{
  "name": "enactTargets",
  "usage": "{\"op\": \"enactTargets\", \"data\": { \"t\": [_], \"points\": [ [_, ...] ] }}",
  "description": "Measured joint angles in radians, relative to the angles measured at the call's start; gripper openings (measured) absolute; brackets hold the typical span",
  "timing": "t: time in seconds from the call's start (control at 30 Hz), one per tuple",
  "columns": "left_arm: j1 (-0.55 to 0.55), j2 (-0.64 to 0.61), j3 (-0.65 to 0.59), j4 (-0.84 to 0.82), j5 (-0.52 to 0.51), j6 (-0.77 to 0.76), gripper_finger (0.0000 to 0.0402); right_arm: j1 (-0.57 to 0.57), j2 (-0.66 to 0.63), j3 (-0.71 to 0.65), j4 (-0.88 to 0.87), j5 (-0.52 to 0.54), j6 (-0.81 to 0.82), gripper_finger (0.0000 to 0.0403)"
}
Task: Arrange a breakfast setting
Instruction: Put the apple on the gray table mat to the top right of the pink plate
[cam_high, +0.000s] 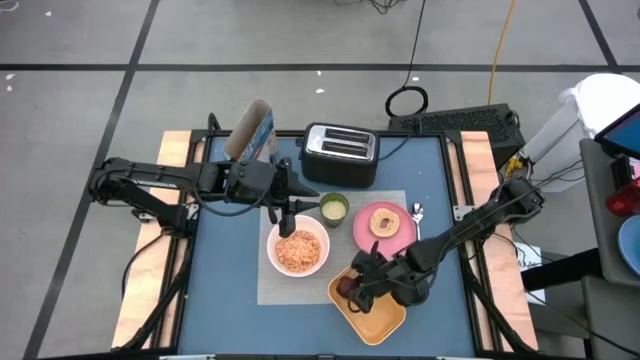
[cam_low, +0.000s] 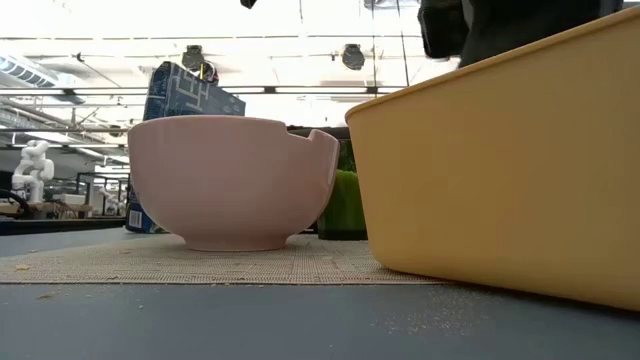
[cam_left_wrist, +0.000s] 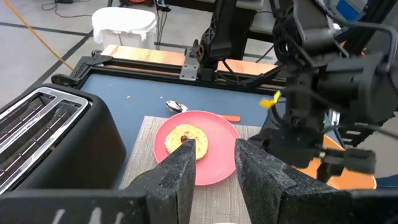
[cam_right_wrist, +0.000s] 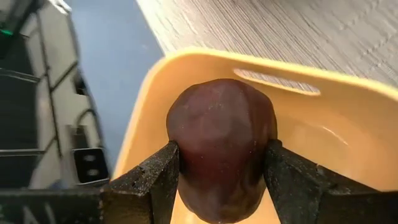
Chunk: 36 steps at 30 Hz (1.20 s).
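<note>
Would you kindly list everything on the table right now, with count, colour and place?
placemat: one, grey, table centre
bowl: one, white, holding orange-pink flakes, on the placemat
cup: one, pale green, on the placemat behind the bowl
plate: one, pink, on the placemat, right of the cup
bread: one, toasted, round, on the plate
spoon: one, silver, right of the plate
toaster: one, black and silver, behind the placemat
box: one, blue, left of the toaster
tray: one, orange, at the placemat's front right corner
fruit: one, dark red, over the tray
left gripper: above the bowl's rear edge, empty
right gripper: over the tray, closed on the fruit
</note>
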Motion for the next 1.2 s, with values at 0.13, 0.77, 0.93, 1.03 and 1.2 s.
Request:
{"op": "enactTargets", "data": {
  "t": [0.13, 0.77, 0.93, 1.03, 1.2],
  "points": [
    [0.000, 0.000, 0.000, 0.000, 0.000, 0.000, 0.0118, 0.000, -0.069, 0.000, -0.004, 0.000, -0.034, 0.0200],
    [-0.002, 0.000, 0.000, 0.000, 0.000, 0.026, 0.0118, 0.000, -0.459, 0.000, 0.009, 0.350, -0.727, 0.0201],
    [-0.003, 0.000, 0.000, 0.008, 0.001, 0.027, 0.0118, 0.000, -0.475, 0.000, 0.008, 0.515, -0.942, 0.0201],
    [-0.003, 0.000, 0.000, 0.008, 0.001, 0.023, 0.0118, 0.000, -0.486, 0.000, 0.007, 0.585, -1.025, 0.0201],
    [-0.003, 0.016, 0.000, 0.030, 0.001, 0.024, 0.0118, 0.000, -0.518, -0.004, 0.014, 0.654, -1.115, 0.0201]
  ]
}}
